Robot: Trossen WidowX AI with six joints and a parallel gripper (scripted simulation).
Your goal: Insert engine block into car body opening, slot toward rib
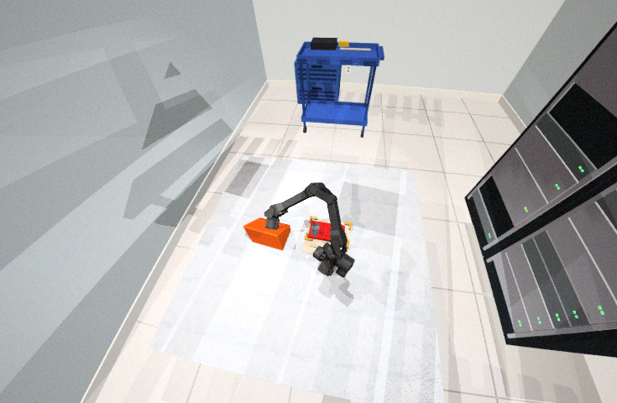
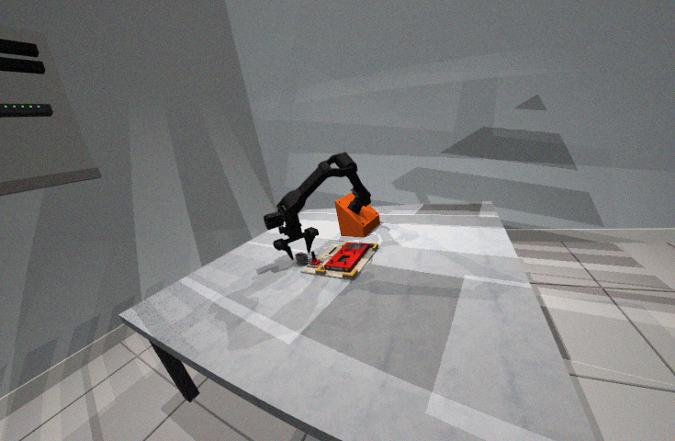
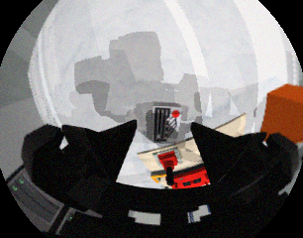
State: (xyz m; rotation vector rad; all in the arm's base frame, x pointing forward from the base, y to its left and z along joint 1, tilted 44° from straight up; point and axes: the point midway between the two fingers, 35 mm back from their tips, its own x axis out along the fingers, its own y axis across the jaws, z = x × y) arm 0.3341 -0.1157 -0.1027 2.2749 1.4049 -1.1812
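The engine block (image 2: 301,258) (image 3: 161,116), grey with dark slots and a red round spot, lies on the table beside the cream board; the arm hides it in the top view. My gripper (image 2: 300,254) (image 3: 164,124) is open, pointing down with its fingertips around or just above the block, one on each side. Whether they touch it I cannot tell. The red car body (image 1: 325,231) (image 2: 354,253) (image 3: 192,179) lies flat on the board (image 1: 311,247) (image 3: 187,152), between yellow corner pieces. Its dark opening (image 2: 343,258) shows in the exterior view and looks empty. The rib cannot be made out.
A small red part with a black post (image 2: 314,261) (image 3: 167,159) stands on the board close to the block and fingers. The orange arm base (image 1: 268,233) (image 2: 354,220) (image 3: 286,111) stands beyond the board. A blue cart (image 1: 335,112) and dark racks (image 1: 551,190) stand away from the table.
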